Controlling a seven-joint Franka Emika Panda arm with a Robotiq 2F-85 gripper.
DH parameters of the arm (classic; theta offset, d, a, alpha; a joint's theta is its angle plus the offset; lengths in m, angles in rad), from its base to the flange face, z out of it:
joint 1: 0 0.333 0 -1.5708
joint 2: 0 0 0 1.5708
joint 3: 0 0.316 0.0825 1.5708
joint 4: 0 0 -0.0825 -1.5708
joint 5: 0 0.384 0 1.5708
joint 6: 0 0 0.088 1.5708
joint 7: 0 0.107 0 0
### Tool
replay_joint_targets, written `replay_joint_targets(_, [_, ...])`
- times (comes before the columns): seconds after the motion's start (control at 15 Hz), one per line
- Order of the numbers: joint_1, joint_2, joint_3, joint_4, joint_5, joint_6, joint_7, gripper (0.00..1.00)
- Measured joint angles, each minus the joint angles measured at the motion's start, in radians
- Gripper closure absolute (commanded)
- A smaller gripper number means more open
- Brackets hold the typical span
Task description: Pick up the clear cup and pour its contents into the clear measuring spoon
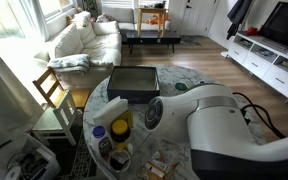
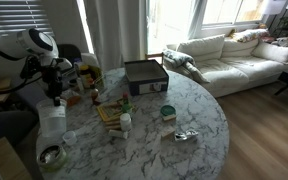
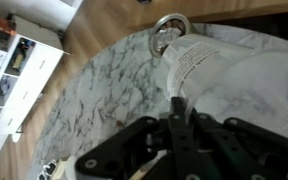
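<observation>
Tool pointing down, arm bent over table

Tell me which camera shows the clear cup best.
The wrist view: the clear cup shows largest, held in the gripper over the marble table. In an exterior view it is smaller, near the table's edge. In an exterior view the robot arm fills the foreground and the cup cannot be made out.

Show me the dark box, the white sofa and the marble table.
dark box [image 2: 144,73]: exterior view, its top.
white sofa [image 2: 236,66]: exterior view, seat cushion.
marble table [image 2: 204,105]: exterior view, bare top.
</observation>
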Motion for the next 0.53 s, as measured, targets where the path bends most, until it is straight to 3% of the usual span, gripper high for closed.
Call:
replay_joint_targets(0.33, [-0.020,-0.070,-0.023,-0.081,0.098,0.266,0.000,0.99])
replay_joint_targets(0.53, [-0.036,-0.145,-0.037,-0.162,0.106,0.355,0.000,0.99])
